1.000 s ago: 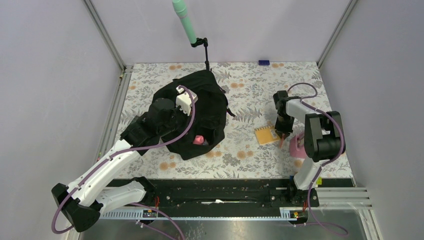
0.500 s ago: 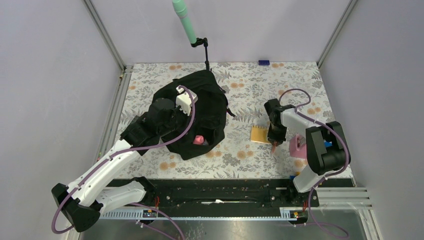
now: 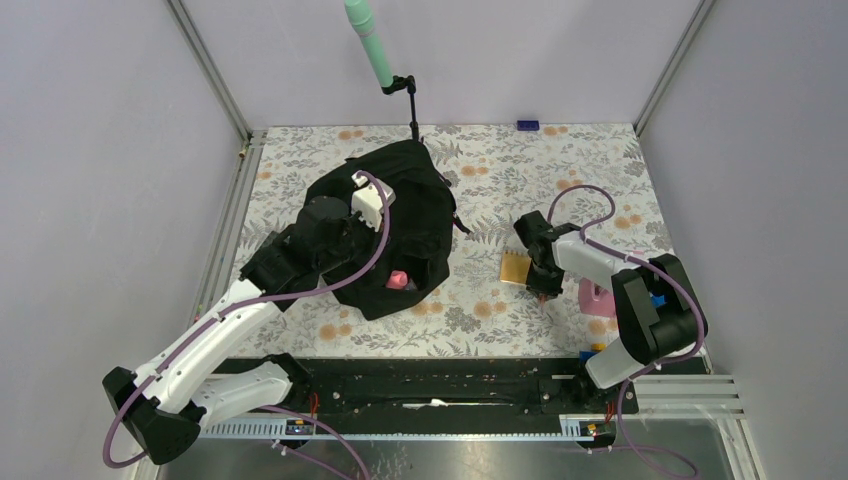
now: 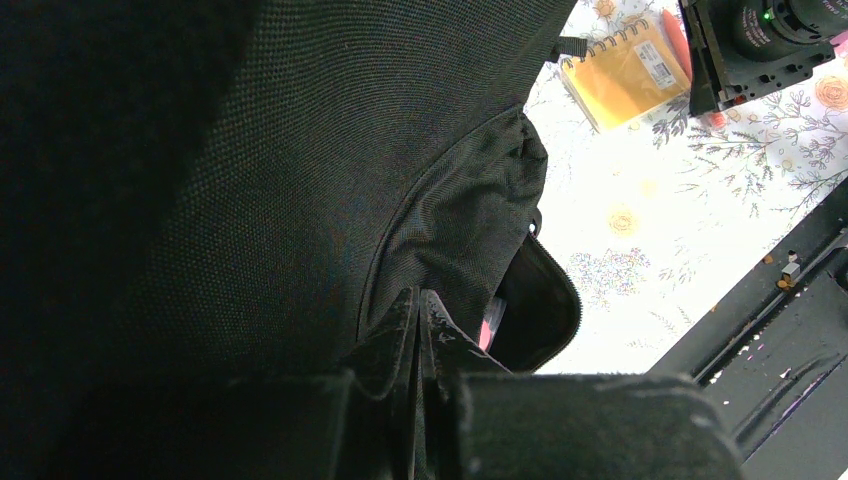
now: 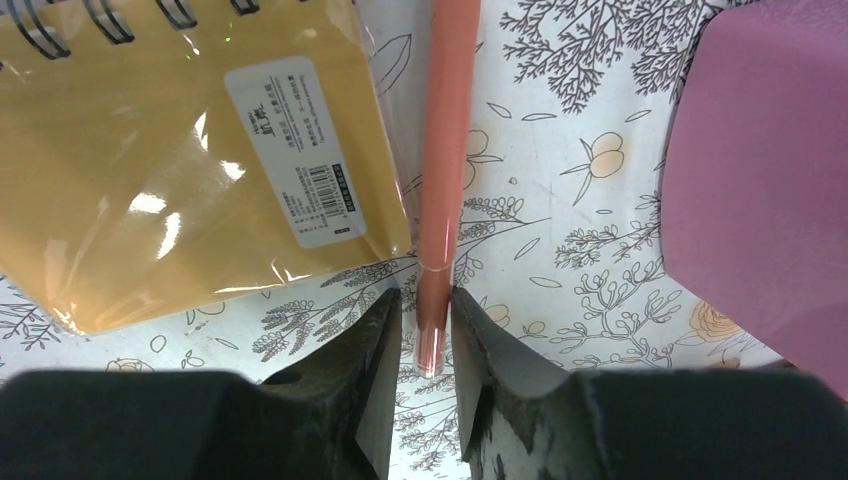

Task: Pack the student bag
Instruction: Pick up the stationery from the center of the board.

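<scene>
Two arms, one table [image 3: 600, 170], listed left to right. Left gripper [image 4: 417, 310]: jaws drawn fully together at a fold of black cloth beside the zip opening, judged to be nipping it so the mouth gapes; position unchanged over the last second. Student bag [image 3: 420, 200]: left-centre of the table, slumped, opening turned toward the near edge, a small pink item [image 3: 397, 280] showing in the mouth. Spiral notebook [image 3: 514, 268]: yellow, film-wrapped, flat on the table to the right of the bag, well apart from it; it now lies somewhat further left than a second ago. Right gripper [image 5: 428, 335]: has travelled leftward toward the bag in that same second, jaws narrowed to a slim gap and closing on the end of an orange-pink pen [image 5: 445, 150], which runs along the notebook's edge, just beside it. Pink block [image 5: 760, 170]: right of the pen, untouched. Reading: pen about to be gripped, notebook nudged along; neither packed yet.
</scene>
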Controlling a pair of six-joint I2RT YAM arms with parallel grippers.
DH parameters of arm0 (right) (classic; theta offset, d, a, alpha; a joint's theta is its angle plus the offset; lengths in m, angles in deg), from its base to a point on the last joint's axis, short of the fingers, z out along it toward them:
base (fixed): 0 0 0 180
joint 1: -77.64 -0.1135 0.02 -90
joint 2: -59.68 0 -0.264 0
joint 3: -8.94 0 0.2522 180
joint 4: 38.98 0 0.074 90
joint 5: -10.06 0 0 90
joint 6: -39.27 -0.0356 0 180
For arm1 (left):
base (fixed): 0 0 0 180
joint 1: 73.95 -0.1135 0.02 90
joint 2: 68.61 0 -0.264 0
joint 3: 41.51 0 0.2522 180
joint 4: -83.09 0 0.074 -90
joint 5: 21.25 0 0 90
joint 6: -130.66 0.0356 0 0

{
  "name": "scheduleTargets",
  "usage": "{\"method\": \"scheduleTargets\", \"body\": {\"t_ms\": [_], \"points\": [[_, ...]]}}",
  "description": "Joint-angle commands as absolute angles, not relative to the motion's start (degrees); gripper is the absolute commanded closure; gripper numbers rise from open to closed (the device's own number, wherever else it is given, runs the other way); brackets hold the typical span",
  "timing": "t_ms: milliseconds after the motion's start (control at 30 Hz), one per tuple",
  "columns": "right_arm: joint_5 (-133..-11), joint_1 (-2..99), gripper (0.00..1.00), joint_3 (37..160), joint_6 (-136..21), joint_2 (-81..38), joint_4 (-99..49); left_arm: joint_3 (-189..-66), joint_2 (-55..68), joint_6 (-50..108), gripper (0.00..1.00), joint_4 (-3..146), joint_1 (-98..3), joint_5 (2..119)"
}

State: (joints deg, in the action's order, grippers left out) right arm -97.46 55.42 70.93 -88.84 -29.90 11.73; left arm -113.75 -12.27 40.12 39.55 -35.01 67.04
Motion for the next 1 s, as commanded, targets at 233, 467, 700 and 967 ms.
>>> {"method": "scheduleTargets", "body": {"t_ms": [233,467,700,967], "points": [[-100.0,55.0,0.89,70.8,-89.6,-28.3,11.8,-114.4,-14.6,39.6,1.00,43.8,-35.5,67.9],[-102.6,53.5,1.00,69.9,-89.6,-18.6,15.1,-114.1,-15.4,39.6,1.00,44.3,-35.5,68.0],[-94.6,48.5,1.00,72.2,-83.9,-6.6,15.9,-114.3,-15.4,39.9,1.00,44.4,-35.5,68.5],[-80.7,34.7,1.00,73.4,-74.1,5.0,8.0,-114.1,-15.6,40.1,1.00,44.8,-35.7,70.1]]}}
